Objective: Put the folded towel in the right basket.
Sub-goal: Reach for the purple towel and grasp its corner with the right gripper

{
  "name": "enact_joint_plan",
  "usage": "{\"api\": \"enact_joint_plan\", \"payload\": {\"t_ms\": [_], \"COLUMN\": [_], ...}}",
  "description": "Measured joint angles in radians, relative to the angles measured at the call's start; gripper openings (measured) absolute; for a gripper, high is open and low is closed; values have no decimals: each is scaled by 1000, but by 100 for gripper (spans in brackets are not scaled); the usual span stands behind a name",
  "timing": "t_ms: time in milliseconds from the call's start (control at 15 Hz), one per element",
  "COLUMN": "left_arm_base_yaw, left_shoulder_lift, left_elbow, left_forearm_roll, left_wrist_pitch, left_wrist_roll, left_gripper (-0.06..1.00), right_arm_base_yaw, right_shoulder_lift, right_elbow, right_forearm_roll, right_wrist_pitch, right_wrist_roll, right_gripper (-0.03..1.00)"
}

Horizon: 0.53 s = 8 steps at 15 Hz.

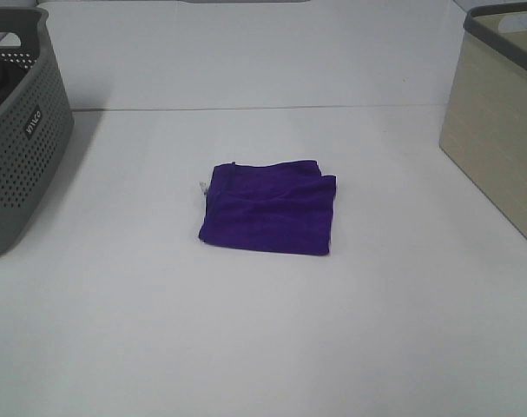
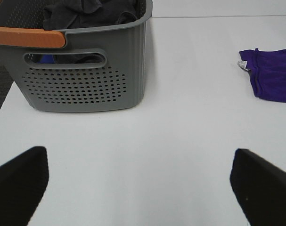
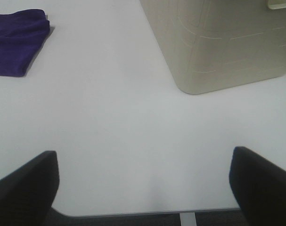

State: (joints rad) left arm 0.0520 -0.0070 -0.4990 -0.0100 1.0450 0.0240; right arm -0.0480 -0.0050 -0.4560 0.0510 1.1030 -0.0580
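A folded purple towel (image 1: 270, 208) lies flat on the white table (image 1: 246, 347) near the middle; it also shows in the left wrist view (image 2: 272, 75) and in the right wrist view (image 3: 18, 41). The right basket (image 1: 497, 122) is beige with a grey rim and stands at the table's right edge; its beige wall shows in the right wrist view (image 3: 223, 42). My left gripper (image 2: 140, 183) is open and empty, over bare table near the grey basket. My right gripper (image 3: 145, 186) is open and empty, near the table's front edge. Neither arm shows in the exterior high view.
A grey perforated basket (image 1: 20, 130) with an orange handle (image 2: 27, 36) stands at the left, holding dark cloth (image 2: 91, 12). The table's front edge (image 3: 133, 214) lies just below my right gripper.
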Motion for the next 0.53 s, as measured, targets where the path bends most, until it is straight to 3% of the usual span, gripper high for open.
{"api": "enact_joint_plan", "payload": {"t_ms": [533], "left_arm_base_yaw": [0], "left_shoulder_lift": [0], "left_elbow": [0], "left_forearm_roll": [0], "left_wrist_pitch": [0], "left_wrist_roll": [0], "left_gripper": [99], "right_arm_base_yaw": [0], "right_shoulder_lift": [0], "right_elbow": [0], "right_forearm_roll": [0], "right_wrist_pitch": [0], "right_wrist_roll": [0], "right_gripper": [94]}}
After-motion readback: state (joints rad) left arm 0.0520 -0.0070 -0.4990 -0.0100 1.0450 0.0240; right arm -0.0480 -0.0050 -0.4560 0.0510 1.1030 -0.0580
